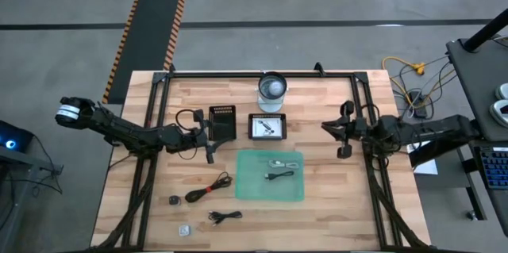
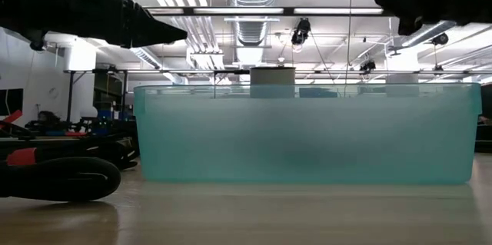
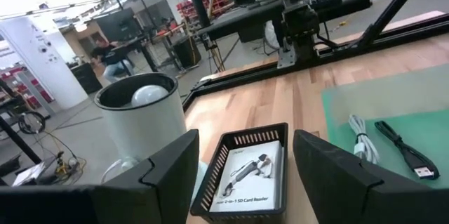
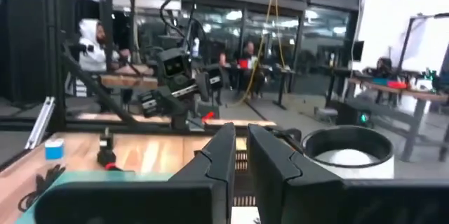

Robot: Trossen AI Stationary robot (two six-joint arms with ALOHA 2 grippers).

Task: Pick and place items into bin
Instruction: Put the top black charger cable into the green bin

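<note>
From above, the left claw (image 1: 211, 151) hangs empty, with coiled black cables (image 1: 208, 190) on the counter (image 1: 333, 213) just nearer than it and the green bin (image 1: 271, 175) beside. Its wrist view shows fingers (image 3: 165, 175) spread wide. The right claw (image 4: 238, 164), nearly pressed together, waits aside. Better to descend squarely over one coil, then close.
</note>
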